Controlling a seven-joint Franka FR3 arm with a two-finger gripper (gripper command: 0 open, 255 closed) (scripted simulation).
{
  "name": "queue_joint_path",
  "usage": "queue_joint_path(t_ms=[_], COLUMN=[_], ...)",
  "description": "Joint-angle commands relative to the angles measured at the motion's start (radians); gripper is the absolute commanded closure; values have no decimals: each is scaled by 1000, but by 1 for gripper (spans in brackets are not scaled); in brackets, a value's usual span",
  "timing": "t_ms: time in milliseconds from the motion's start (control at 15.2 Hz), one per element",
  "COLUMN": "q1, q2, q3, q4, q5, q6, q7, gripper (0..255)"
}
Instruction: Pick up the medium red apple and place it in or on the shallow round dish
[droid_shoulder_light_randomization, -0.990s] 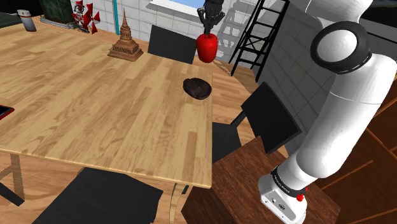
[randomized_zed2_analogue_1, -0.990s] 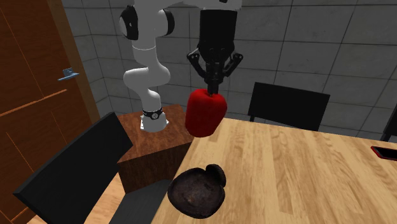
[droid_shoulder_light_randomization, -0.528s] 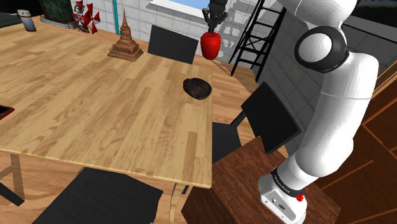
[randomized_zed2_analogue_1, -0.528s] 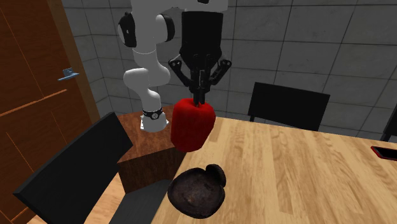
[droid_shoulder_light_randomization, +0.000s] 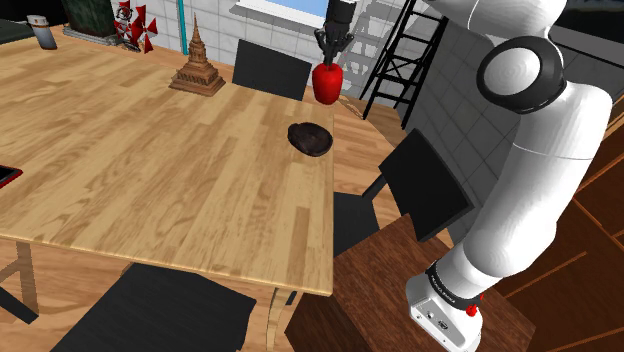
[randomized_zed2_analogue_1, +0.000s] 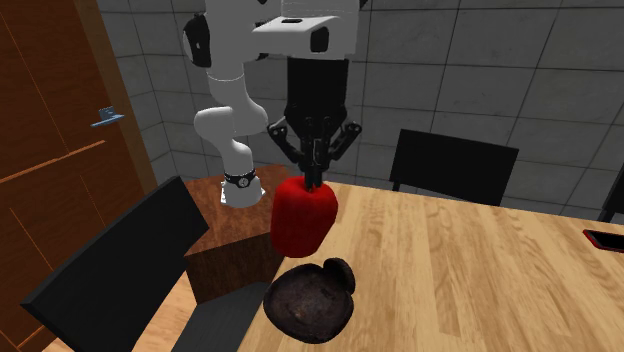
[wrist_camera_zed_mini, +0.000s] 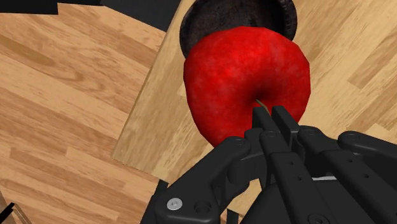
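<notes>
From the wrist, we see the red apple (wrist_camera_zed_mini: 245, 76) covering most of the dark round dish (wrist_camera_zed_mini: 189, 22). Our hand (randomized_zed2_analogue_1: 313, 180) pinches the apple's top, fingers nearly together, holding it in the air above the dish, near the counter's (randomized_zed2_analogue_1: 480, 270) edge.

Lighting: bright and even across bench (droid_shoulder_light_randomization: 150, 170); ladder (droid_shoulder_light_randomization: 400, 55) casts shadow on wall (droid_shoulder_light_randomization: 374, 25) behind. Second exterior view dimmer, apple (randomized_zed2_analogue_1: 303, 215) shaded beneath.
</notes>
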Motion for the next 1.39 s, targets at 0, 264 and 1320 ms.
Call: queue_joint_path(t_ms=[0,264,1320], q1=[-6,-11,-20], q2=[-16,-34,-54], q3=[0,-1,-3], q4=[-57,-138,-323], q5=[3,6,8], q6=[42,105,270], q7=[0,3,12], gripper=[255,255,255])
